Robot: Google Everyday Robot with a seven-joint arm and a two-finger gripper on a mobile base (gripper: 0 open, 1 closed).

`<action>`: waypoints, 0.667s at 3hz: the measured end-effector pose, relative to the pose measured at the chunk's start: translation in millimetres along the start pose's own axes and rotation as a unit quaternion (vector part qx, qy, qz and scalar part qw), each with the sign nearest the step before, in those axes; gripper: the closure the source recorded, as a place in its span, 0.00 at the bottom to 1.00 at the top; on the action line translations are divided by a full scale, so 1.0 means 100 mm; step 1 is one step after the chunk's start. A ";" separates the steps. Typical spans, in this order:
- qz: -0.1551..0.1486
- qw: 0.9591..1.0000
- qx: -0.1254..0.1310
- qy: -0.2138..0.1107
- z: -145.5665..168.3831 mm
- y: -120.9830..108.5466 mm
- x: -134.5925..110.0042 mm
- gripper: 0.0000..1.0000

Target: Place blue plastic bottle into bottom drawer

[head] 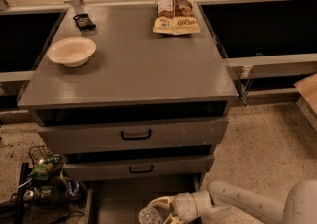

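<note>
The bottom drawer (pixel 116 198) is pulled open at the foot of the grey cabinet, its flat grey floor showing. My gripper (pixel 159 211) reaches in from the right over the drawer's front right part, at the bottom edge of the camera view. Its pale fingers (pixel 158 201) are closed around the blue plastic bottle (pixel 148 215), a clear bottle of which only the upper part shows. The bottle sits low in the drawer; I cannot tell whether it touches the floor.
The two upper drawers with black handles (pixel 135 135) are shut. On the cabinet top (pixel 133 64) are a white bowl (pixel 71 51), a snack bag (pixel 176 16) and a small dark packet (pixel 84 21). A wire basket with clutter (pixel 44 178) stands left of the drawer.
</note>
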State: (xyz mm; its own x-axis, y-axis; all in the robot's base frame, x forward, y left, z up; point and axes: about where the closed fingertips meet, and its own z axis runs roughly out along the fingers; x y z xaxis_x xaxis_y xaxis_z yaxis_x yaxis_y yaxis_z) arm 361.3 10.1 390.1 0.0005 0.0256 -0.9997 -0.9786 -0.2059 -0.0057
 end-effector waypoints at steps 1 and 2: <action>0.002 1.000 0.005 -0.005 0.01 -0.02 0.09 1.00; 0.014 1.000 0.021 0.006 -0.05 -0.12 0.33 1.00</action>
State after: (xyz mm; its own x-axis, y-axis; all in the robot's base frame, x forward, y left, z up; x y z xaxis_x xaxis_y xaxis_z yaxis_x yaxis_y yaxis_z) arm 374.2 8.2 356.6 -0.0256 0.0088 -0.9996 -0.9861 -0.1644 0.0238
